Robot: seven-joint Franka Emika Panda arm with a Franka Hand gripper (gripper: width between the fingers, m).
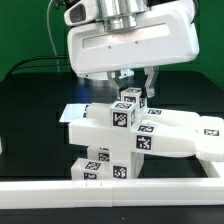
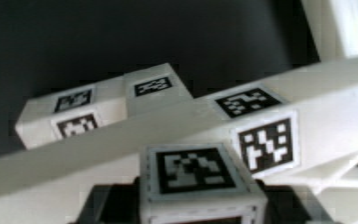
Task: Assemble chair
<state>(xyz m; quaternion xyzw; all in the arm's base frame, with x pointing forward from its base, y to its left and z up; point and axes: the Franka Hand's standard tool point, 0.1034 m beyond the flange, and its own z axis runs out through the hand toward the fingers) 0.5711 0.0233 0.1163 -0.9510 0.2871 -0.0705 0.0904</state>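
Clearly your pincer (image 1: 137, 84) was clamped on a small tagged block (image 1: 131, 98) atop the chair (image 1: 120, 140) stack on the black surface (image 1: 30, 110), where any skewed push risked toppling those loose pieces.

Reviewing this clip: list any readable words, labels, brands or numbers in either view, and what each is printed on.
No words, brand names or numbers can be read in either view.
Glossy white plastic chair pieces: only black-and-white square fiducial tags, patterns rather than text.
White tagged block nearest the wrist camera: a tag pattern, blurred, no lettering.
White robot end effector housing: no label visible.
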